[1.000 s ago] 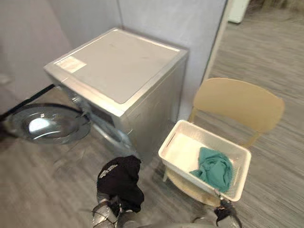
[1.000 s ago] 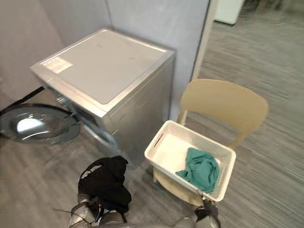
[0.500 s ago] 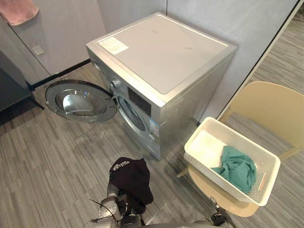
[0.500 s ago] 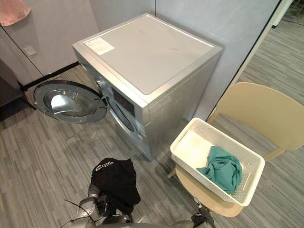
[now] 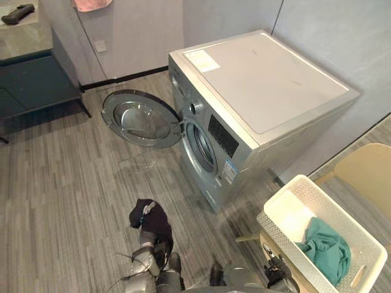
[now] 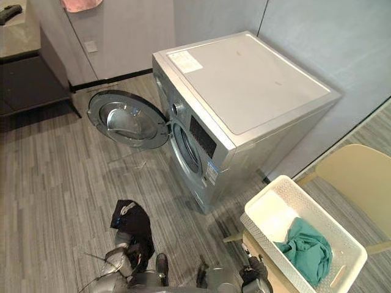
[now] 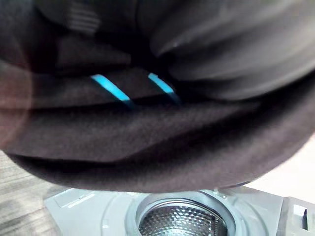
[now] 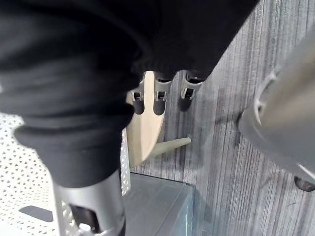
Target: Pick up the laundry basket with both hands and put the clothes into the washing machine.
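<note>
Left hand (image 5: 145, 261) sits low in front of the washer with a black garment (image 5: 151, 218) draped over its upper end. The cloth covers it, so whether it clutches the fabric or merely carries it cannot be told. In the left wrist view the same dark cloth hangs across the top, with the steel drum (image 7: 182, 223) showing beneath it.

At the far left a dark cabinet (image 5: 30, 85) stands against the wall. Right of it the round door (image 5: 142, 119) of the washing machine (image 5: 269, 85) is swung wide open over the grey plank floor (image 5: 61, 183), leaving the porthole (image 5: 201, 146) uncovered.

Farther right, the right hand (image 5: 278, 272) is low, just beside the near corner of the white laundry basket (image 5: 287, 244); whether it touches the basket cannot be told. Its fingers (image 8: 158, 93) are straight and side by side, holding nothing.

The basket rests on the seat of a beige chair (image 5: 366, 174) near the machine's side, well apart from the black garment. A green garment (image 5: 325, 250) lies bunched in the basket's right half.
</note>
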Available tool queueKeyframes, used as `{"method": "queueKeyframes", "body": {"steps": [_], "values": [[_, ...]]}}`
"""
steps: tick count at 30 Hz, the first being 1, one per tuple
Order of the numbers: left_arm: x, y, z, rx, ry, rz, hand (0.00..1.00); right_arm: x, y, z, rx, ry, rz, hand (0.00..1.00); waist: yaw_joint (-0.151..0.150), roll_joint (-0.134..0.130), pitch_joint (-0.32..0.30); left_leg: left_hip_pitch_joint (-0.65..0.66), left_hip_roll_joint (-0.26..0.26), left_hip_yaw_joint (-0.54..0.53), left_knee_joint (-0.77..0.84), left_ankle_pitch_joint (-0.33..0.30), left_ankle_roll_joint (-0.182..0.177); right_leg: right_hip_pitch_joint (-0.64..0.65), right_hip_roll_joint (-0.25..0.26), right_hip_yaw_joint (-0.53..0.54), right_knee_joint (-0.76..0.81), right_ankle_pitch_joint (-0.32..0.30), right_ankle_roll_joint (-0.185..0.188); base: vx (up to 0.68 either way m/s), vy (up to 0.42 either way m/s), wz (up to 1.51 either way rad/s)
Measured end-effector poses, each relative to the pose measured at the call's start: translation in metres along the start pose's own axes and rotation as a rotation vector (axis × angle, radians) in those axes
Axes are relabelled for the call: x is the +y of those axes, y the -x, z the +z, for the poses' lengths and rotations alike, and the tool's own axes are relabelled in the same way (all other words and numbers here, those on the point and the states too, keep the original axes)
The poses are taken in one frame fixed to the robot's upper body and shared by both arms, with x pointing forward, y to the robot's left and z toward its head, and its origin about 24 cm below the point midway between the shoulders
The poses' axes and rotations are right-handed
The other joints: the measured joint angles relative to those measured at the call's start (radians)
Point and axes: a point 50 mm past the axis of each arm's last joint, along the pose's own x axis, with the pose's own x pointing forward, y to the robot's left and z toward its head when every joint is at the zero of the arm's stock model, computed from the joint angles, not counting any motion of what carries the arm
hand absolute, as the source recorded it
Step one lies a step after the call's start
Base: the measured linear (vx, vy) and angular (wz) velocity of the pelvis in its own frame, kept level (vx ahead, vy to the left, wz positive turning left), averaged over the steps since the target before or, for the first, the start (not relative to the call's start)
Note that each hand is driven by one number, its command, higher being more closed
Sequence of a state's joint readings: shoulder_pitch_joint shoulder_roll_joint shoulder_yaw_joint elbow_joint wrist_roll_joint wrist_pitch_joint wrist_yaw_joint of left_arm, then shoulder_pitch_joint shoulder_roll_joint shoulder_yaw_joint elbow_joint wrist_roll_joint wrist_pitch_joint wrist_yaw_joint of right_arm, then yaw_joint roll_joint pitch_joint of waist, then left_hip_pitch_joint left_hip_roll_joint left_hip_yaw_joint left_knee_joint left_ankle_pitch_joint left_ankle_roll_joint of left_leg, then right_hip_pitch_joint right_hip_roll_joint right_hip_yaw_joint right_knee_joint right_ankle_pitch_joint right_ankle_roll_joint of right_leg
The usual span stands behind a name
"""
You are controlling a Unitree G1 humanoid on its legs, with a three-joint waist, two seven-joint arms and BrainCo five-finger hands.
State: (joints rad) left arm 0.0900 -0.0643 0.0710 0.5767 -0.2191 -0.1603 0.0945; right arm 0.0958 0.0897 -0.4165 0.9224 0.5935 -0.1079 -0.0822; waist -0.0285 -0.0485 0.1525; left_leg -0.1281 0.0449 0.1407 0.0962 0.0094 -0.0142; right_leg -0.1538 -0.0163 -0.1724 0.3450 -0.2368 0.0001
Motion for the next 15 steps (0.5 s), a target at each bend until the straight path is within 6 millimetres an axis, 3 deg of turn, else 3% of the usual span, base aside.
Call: {"method": "queueKeyframes", "body": {"steps": [1, 3, 5, 6, 7, 8, 9, 10, 11, 12, 13, 15], "values": [[-0.011, 0.0, 0.0, 0.0, -0.015, -0.041, 1.0, -0.012, 0.002, -0.003, 0.007, -0.027, -0.045, 0.0, -0.008, 0.012, 0.002, 0.004, 0.025, -0.005, 0.067, -0.047, -0.008, 0.036, -0.001, -0.049, 0.001, 0.01, -0.02, 0.26, -0.127, 1.05], [-0.012, 0.0, -0.001, 0.003, -0.033, -0.05, 1.0, -0.021, 0.004, -0.007, 0.019, -0.035, -0.074, 0.0, -0.014, 0.018, 0.004, 0.005, 0.043, -0.022, 0.13, -0.077, -0.043, 0.081, 0.016, -0.073, -0.004, 0.011, -0.021, 0.22, -0.124, 0.51], [-0.009, 0.005, -0.007, 0.017, -0.048, -0.047, 1.0, -0.03, 0.006, -0.007, 0.015, -0.027, -0.091, 0.0, -0.009, 0.042, 0.001, -0.054, 0.108, -0.028, 0.375, -0.173, -0.062, 0.15, 0.073, -0.042, -0.001, 0.005, -0.025, 0.15, -0.087, 0.15], [-0.008, 0.005, -0.007, 0.015, -0.047, -0.046, 1.0, -0.029, 0.006, -0.007, 0.016, -0.028, -0.091, 0.0, -0.007, 0.044, 0.001, -0.088, 0.115, -0.033, 0.46, -0.174, -0.062, 0.162, 0.075, -0.042, -0.006, -0.01, -0.035, 0.07, -0.044, 0.14], [-0.012, 0.006, -0.003, -0.004, -0.05, -0.062, 1.0, -0.028, 0.006, -0.006, 0.013, -0.027, -0.088, 0.0, -0.004, 0.046, 0.0, -0.178, 0.127, -0.071, 0.666, -0.157, -0.079, 0.182, 0.085, -0.039, -0.014, -0.056, -0.079, 0.04, -0.039, 0.13], [-0.013, 0.007, -0.004, 0.002, -0.055, -0.071, 1.0, -0.03, 0.005, 0.0, -0.002, -0.023, -0.091, 0.0, -0.003, 0.068, 0.007, -0.215, 0.142, -0.098, 0.756, -0.14, -0.092, 0.191, 0.099, -0.04, -0.007, -0.064, -0.078, 0.04, -0.007, -0.14], [-0.009, 0.011, -0.009, 0.017, -0.053, -0.063, 1.0, -0.033, 0.004, 0.003, -0.005, -0.011, -0.097, 0.0, 0.013, 0.086, 0.011, -0.253, 0.163, -0.115, 0.879, -0.083, -0.105, 0.21, 0.108, -0.015, 0.016, -0.087, -0.084, 0.11, 0.063, -0.54], [-0.004, 0.015, -0.015, 0.04, -0.051, -0.045, 1.0, -0.033, 0.004, 0.003, -0.008, -0.001, -0.097, 0.0, 0.032, 0.077, 0.014, -0.28, 0.173, -0.113, 0.959, -0.029, -0.086, 0.233, 0.102, 0.019, 0.021, -0.097, -0.084, 0.11, 0.076, -0.72], [-0.002, 0.017, -0.017, 0.043, -0.048, -0.035, 1.0, -0.032, 0.004, 0.004, -0.009, 0.011, -0.098, 0.0, 0.041, 0.079, 0.013, -0.286, 0.18, -0.106, 0.991, -0.044, -0.075, 0.241, 0.099, 0.034, 0.02, -0.099, -0.08, 0.17, 0.099, -0.8], [-0.002, 0.017, -0.016, 0.039, -0.046, -0.031, 1.0, -0.027, 0.002, 0.006, -0.015, 0.03, -0.083, 0.0, 0.048, 0.079, 0.012, -0.307, 0.194, -0.103, 1.005, -0.079, -0.031, 0.247, 0.088, 0.066, 0.019, -0.102, -0.073, 0.23, 0.151, -0.78], [-0.003, 0.017, -0.013, 0.026, -0.044, -0.033, 1.0, -0.017, 0.001, 0.008, -0.018, 0.054, -0.048, 0.0, 0.047, 0.069, 0.01, -0.321, 0.212, -0.109, 0.96, -0.102, -0.015, 0.247, 0.075, 0.104, 0.015, -0.098, -0.066, 0.23, 0.151, -0.85], [0.0, 0.016, -0.011, 0.017, -0.05, -0.028, 1.0, 0.001, -0.001, 0.011, -0.029, 0.08, 0.011, 0.0, 0.052, 0.053, -0.002, -0.317, 0.232, -0.161, 0.801, -0.12, -0.018, 0.235, 0.051, 0.181, 0.0, -0.089, -0.041, 0.3, 0.253, -1.1]]}}
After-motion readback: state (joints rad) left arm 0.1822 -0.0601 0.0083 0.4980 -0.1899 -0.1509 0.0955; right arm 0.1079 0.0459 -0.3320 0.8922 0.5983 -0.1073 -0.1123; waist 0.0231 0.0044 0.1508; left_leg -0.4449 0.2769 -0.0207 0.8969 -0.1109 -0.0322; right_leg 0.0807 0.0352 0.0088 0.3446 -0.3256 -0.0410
